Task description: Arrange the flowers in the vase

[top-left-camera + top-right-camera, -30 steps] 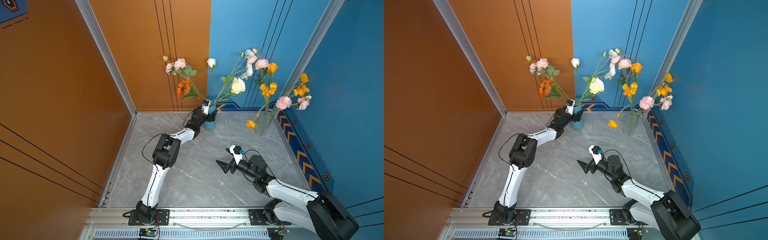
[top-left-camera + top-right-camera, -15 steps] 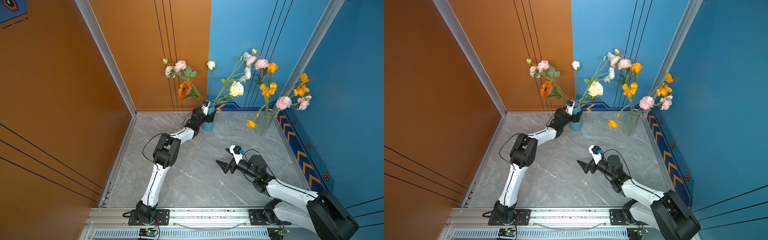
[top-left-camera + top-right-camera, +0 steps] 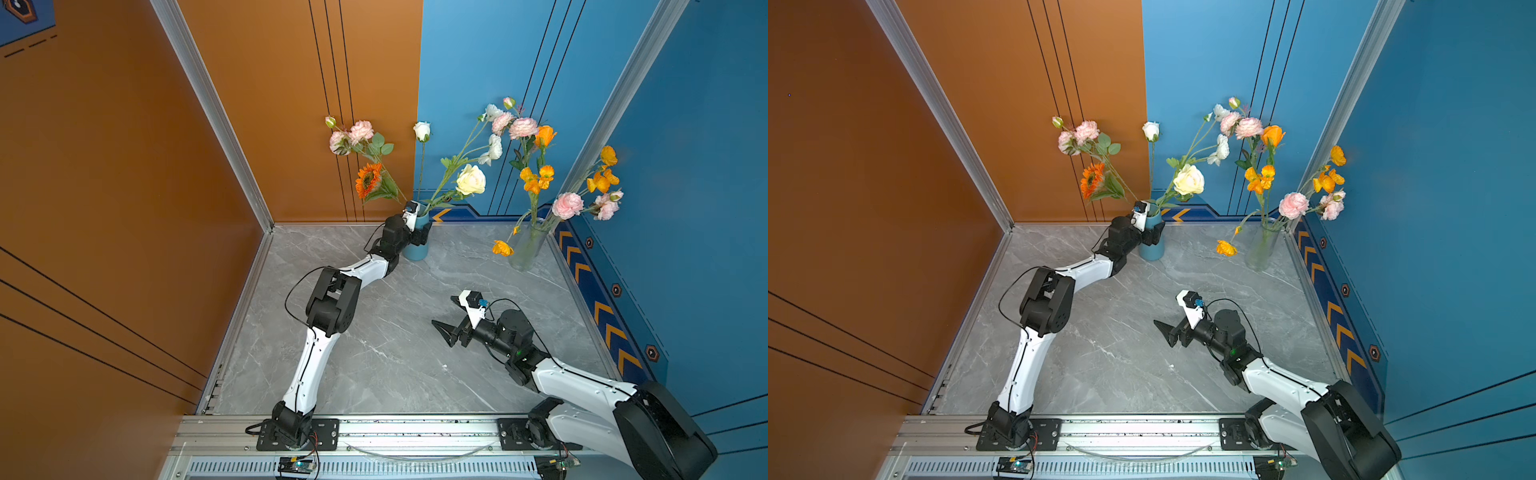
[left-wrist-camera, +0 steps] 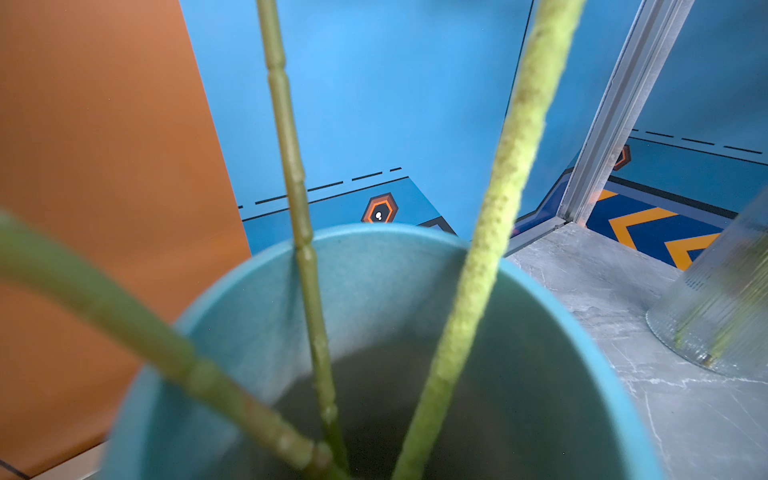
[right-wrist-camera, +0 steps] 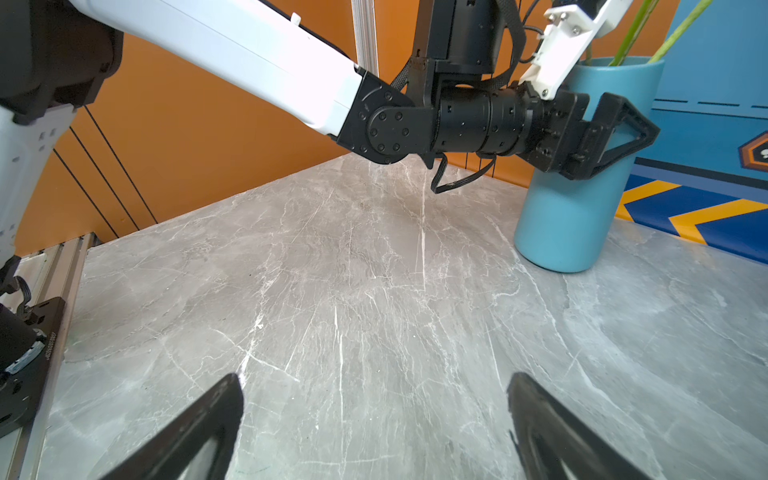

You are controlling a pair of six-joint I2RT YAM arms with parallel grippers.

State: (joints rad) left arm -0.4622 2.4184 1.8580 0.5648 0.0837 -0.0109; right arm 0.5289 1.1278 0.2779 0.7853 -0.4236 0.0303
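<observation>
A grey marble table carries everything; the blue vase stands upright at its back and is the reference point here.

The left arm reaches from the front rail up to the blue vase; the right arm lies low, well apart from the blue vase, in front of it and to its right.

A ribbed glass vase stands to the right of the blue vase, apart from it.

All the flowers in view stand in one vase or the other, and none lies on the table; the blue vase holds an orange sunflower, pink blooms, a white bud and a cream rose; the glass vase holds orange and pink blooms.

The left claw straddles the upper part of the blue vase; one finger lies across the near wall and the other is hidden behind; it appears to be grasping the vase, jaws wide.

The right claw is released, wide and empty, low over the table in front of the blue vase.

Three green stems rise out of the blue vase; their long axes run upward and fan over the rim.

Judgement: if the blue vase is the one to fill, the remaining blooms stand to its right; the right claw is the free one, and it must rise to reach those upright stems.
</observation>
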